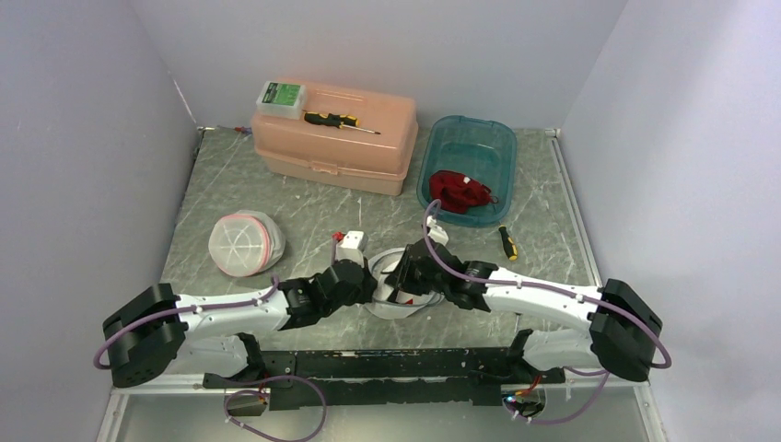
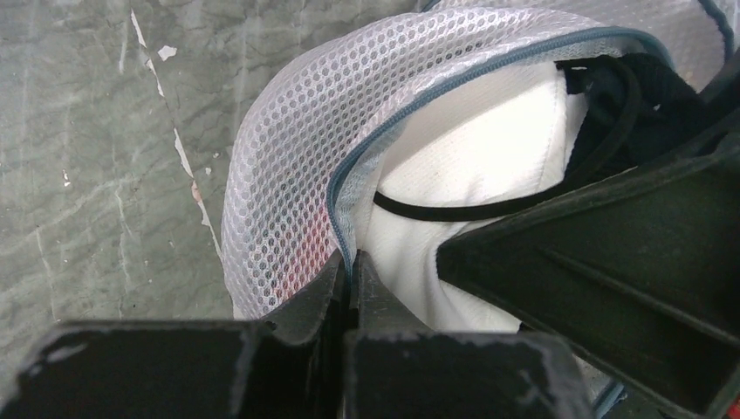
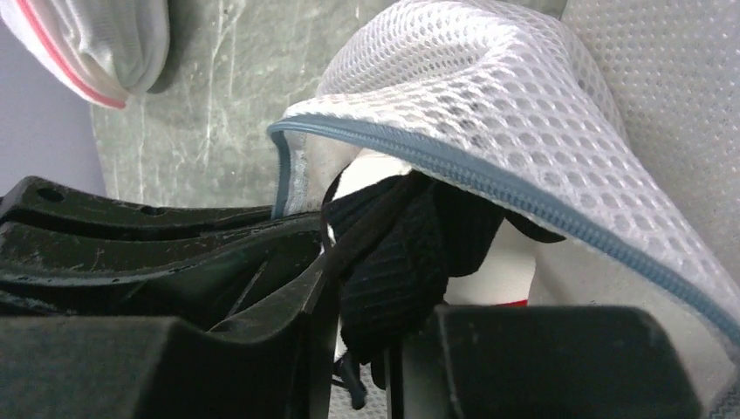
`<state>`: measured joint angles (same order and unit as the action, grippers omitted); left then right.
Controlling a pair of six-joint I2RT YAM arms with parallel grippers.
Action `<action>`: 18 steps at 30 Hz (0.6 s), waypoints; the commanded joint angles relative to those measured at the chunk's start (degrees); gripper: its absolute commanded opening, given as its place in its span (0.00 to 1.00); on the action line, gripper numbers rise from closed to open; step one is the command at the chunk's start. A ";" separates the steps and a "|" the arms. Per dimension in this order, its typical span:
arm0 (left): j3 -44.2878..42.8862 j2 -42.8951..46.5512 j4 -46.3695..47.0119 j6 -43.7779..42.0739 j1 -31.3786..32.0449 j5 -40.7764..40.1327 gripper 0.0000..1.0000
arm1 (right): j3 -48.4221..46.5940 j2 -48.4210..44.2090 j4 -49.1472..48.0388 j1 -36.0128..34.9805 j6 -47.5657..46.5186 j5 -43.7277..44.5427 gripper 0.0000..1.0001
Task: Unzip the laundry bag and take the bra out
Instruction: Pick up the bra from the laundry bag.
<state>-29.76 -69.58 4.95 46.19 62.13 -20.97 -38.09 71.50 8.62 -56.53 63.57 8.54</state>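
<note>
On the grey marbled table (image 1: 221,175), a peach plastic toolbox (image 1: 336,152) carrying a yellow-handled screwdriver (image 1: 341,121) stands at the back. Beside it, a teal plastic tub (image 1: 493,138) holds a red cloth (image 1: 460,191), and a round pink-zippered mesh pouch (image 1: 244,242) lies well to the left. At centre, the white mesh laundry bag (image 2: 288,157) gapes unzipped, its flap overhanging the black bra (image 3: 401,253) inside. The left gripper (image 2: 351,262) is clamped tight on the bag's zipper edge. The right gripper (image 3: 371,297) reaches into the opening, its narrowed jaws apparently pinching the bra's fabric, though the mesh hides much of the garment.
</note>
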 commanded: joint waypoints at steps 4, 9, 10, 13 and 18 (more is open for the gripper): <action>-1.73 3.73 -0.91 0.17 1.01 -2.90 0.03 | -0.12 -7.09 1.27 -0.16 -6.35 4.19 0.06; -0.55 5.38 -2.31 0.66 0.99 -4.76 0.03 | 3.71 -13.25 -2.65 -0.11 -13.44 1.09 0.00; -0.36 5.46 -2.49 0.83 0.98 -5.16 0.03 | 4.58 -14.30 -4.11 -0.07 -15.31 -0.47 0.00; -0.09 5.44 -2.64 1.11 0.98 -5.64 0.03 | 6.47 -17.40 -7.93 -0.04 -19.01 -4.15 0.00; -0.70 5.07 -3.40 1.15 1.02 -6.33 0.03 | 8.12 -21.24 -12.59 0.18 -23.73 -9.74 0.00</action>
<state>-29.93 -65.01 2.24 46.50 62.83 -24.99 -30.50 53.56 4.10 -56.62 46.06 4.25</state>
